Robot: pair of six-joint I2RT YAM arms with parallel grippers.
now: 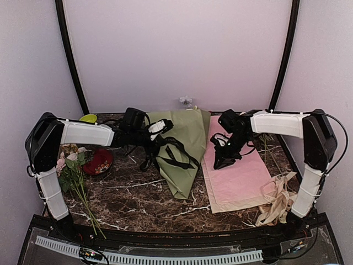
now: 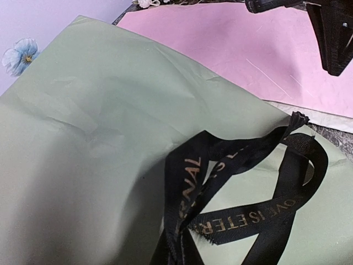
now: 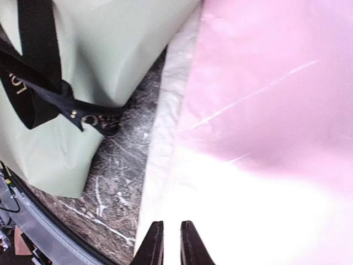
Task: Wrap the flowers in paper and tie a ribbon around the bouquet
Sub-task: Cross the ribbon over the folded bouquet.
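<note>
One bouquet (image 1: 179, 149), centre of top view, on tabletop (image 1: 138, 201): light, crushable cone. Black ribbon (image 2: 191, 178) limp, slippery, looped loose over waist; best pinched near free ends. Left tool (image 1: 154, 131) pressed together, apparently on gathered ribbon. Right tool (image 3: 171, 243) barely spread, empty.

Paper (image 1: 190, 130) sage-green; ribbon (image 2: 237, 220) black, pale-gold lettering; sheet (image 1: 242, 176) pink; table (image 1: 132, 193) dark, white-veined.

Soft light, glare on pink sheet (image 3: 265, 210)

Black ribbon (image 3: 36, 61) across green paper (image 3: 121, 44), pink sheet (image 3: 265, 83) beside, marble table (image 3: 116, 171) between
</note>
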